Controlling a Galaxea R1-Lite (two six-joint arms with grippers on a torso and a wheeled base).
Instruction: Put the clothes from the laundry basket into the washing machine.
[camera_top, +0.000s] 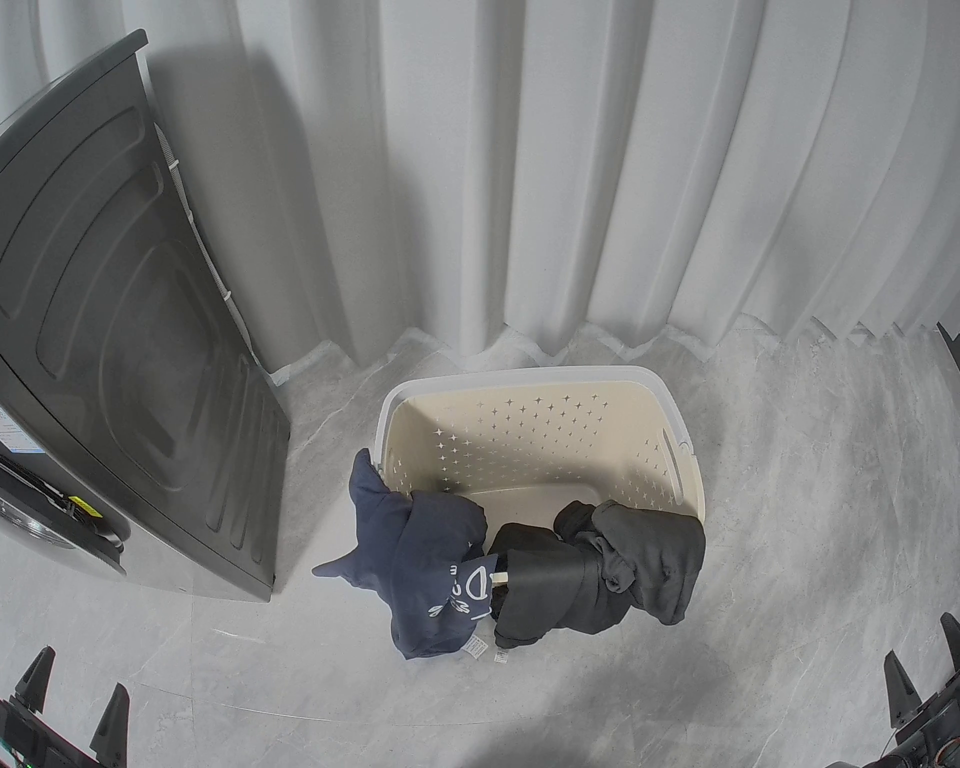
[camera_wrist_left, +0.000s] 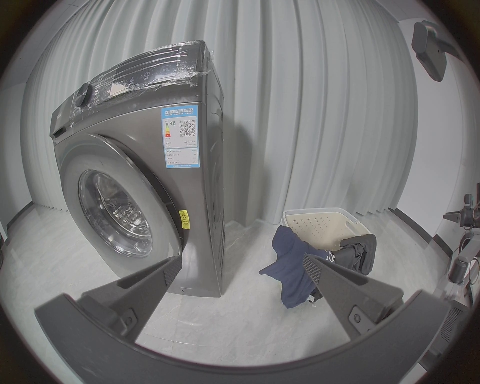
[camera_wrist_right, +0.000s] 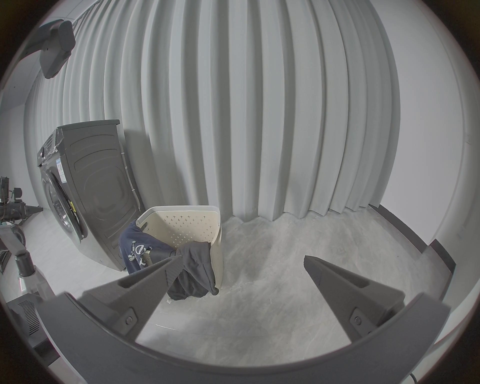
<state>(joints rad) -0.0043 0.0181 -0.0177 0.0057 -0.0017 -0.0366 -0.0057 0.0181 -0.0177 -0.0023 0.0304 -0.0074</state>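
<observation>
The basket (camera_top: 536, 379) stands on the floor (camera_top: 800, 520) before the curtain (camera_top: 600, 160), open side up, with its long axis running left to right across the head view. Two clothes hang over its near rim, spilling outward toward the robot. The navy garment (camera_top: 425, 565) drapes over the near left corner, one sleeve pointing left toward the washer (camera_top: 120, 330). The black garment (camera_top: 625, 565) lies over the near right part of the rim, touching the navy one in the middle.

The washer stands well left of the basket, its side panel turned to it (the round glass door stands ajar in the left wrist view). The left claw (camera_wrist_left: 241, 259) hangs low at the near left with its fingers spread and nothing between them. The right claw (camera_wrist_right: 243, 259) is likewise spread at the near right.
</observation>
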